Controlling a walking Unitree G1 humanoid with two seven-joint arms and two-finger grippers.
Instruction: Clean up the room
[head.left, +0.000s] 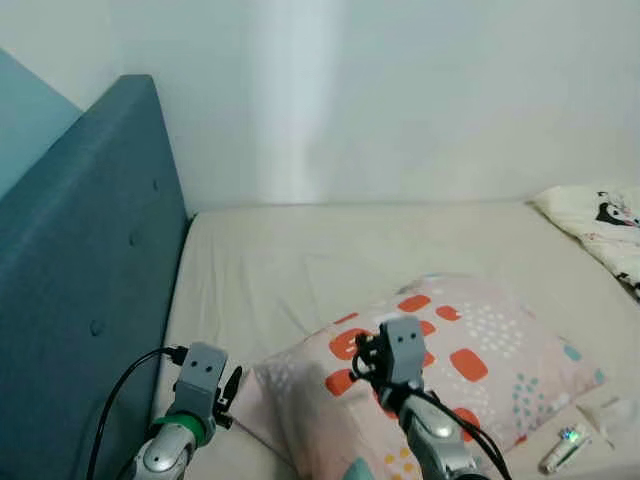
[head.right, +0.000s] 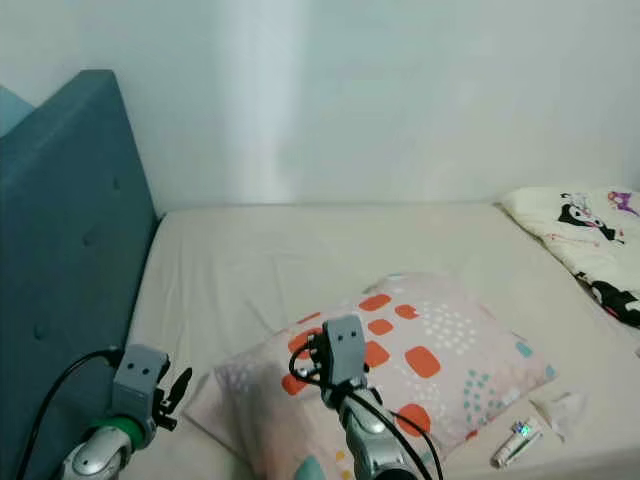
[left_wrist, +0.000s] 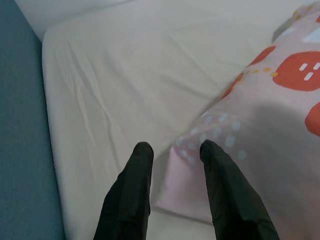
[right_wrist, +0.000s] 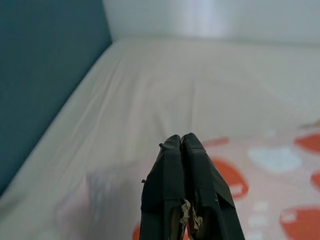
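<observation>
The pillow (head.left: 450, 370) is lying on the bed (head.left: 300, 260), its near corner pointing toward the blue headboard (head.left: 80, 290). I am holding my left pincer (left_wrist: 172, 152) at that corner, fingers apart, one on each side of the edge. My right pincer (right_wrist: 181, 142) is hovering above the pillow, fingers pressed together and gripping nothing. A small tube (head.right: 515, 443) is lying beside the pillow, and a printed blanket (head.right: 585, 235) is resting at the bed's far right.

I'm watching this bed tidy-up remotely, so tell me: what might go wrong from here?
The left end effector is open at the pillow corner, so a thin pinch of fabric may slip out. The right end effector is shut above the pillow and could not help grip. Dragging the pillow might sweep the small tube beside it off the bed.
</observation>
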